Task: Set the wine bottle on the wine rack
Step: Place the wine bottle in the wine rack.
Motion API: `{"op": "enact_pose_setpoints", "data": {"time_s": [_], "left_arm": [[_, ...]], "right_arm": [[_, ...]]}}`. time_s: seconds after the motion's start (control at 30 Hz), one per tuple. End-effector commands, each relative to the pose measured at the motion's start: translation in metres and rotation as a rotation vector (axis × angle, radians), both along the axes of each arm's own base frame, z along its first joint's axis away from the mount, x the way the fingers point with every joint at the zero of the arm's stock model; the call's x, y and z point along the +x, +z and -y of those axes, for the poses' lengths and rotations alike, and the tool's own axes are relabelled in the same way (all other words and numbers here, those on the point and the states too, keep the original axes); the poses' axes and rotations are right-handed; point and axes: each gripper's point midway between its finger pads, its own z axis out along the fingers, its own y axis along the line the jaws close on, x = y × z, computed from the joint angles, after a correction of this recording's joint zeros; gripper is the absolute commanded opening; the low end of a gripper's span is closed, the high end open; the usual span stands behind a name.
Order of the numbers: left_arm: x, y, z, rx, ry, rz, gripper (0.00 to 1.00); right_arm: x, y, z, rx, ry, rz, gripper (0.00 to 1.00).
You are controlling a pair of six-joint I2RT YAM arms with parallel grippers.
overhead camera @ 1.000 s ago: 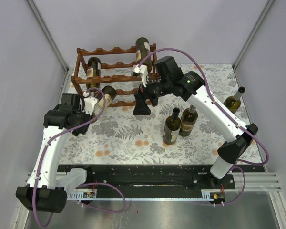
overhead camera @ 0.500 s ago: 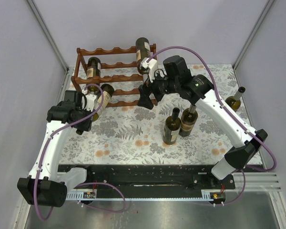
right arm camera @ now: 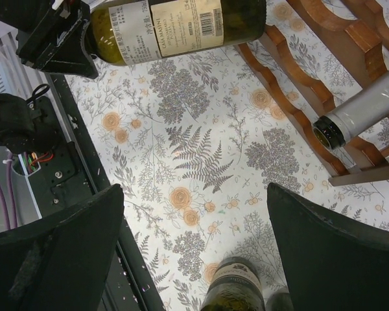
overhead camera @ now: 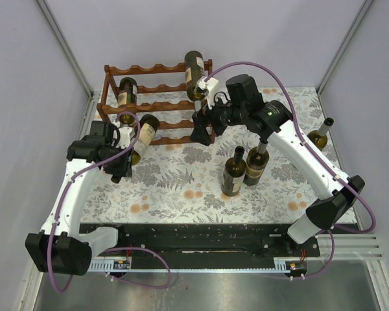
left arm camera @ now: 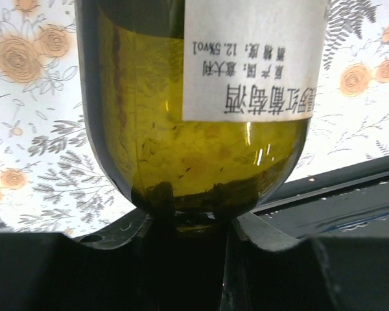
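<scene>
– Where is the olive-green glass wine bottle with a cream paper label (overhead camera: 142,133)?

– In the left pincer (overhead camera: 121,157). It lies almost level in the air above the floral-patterned tabletop (overhead camera: 175,188), at the left front of the reddish-brown wooden wine rack with wavy rails (overhead camera: 159,107). Its base points at the rack's lower rails. I cannot tell whether it touches them.

– How is it gripped?

– By the neck, with the pincer clamped tight. In the left wrist view the two black fingers (left arm camera: 117,236) press in just under the bottle's shoulder, and the label reads upside down above them.

– And the right pincer (overhead camera: 200,129)?

– Spread wide with nothing in it. It hangs in front of the rack's right half, well apart from the held bottle. Its own camera looks down between its two fingers at the tabletop. The held bottle crosses the top of that view and the rack's rails run along the upper right.

– Anything on the rack?

– Two. A dark bottle with a pale label (overhead camera: 126,92) lies in the left end of an upper tier, and another dark bottle (overhead camera: 194,68) rests on the top tier at the right end.

– And on the tabletop?

– Two dark upright bottles, one with a whitish label (overhead camera: 233,172) and one with a tan label (overhead camera: 256,162), stand just beside each other near the middle. A green bottle (overhead camera: 319,135) stands near the right edge.
</scene>
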Motion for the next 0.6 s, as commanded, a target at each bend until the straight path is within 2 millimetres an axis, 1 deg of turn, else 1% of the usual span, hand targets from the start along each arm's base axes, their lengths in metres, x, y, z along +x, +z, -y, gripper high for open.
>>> {"op": "enact_pose_setpoints", "data": {"time_s": [0.0, 0.13, 0.2, 0.3, 0.43, 0.57], "left_arm": [[0.035, 0.021, 0.024, -0.149, 0.033, 0.143, 0.0], [0.038, 0.024, 0.031, -0.204, 0.061, 0.177, 0.0], [0.042, 0.032, 0.033, -0.226, 0.066, 0.232, 0.0], [0.045, 0.039, 0.031, -0.233, 0.089, 0.293, 0.0], [0.043, 0.04, 0.033, -0.249, 0.105, 0.296, 0.0], [0.044, 0.038, 0.036, -0.285, 0.135, 0.293, 0.0]], "right_arm": [[0.002, 0.019, 0.003, 0.061, -0.002, 0.026, 1.0], [0.004, 0.022, 0.01, 0.077, -0.008, 0.019, 1.0], [0.004, 0.023, 0.012, 0.083, -0.01, 0.018, 0.99], [0.005, 0.025, 0.015, 0.092, -0.011, 0.017, 1.0], [0.006, 0.02, 0.016, 0.095, -0.011, -0.002, 0.99], [0.006, 0.021, 0.014, 0.105, -0.005, -0.008, 0.99]]}}
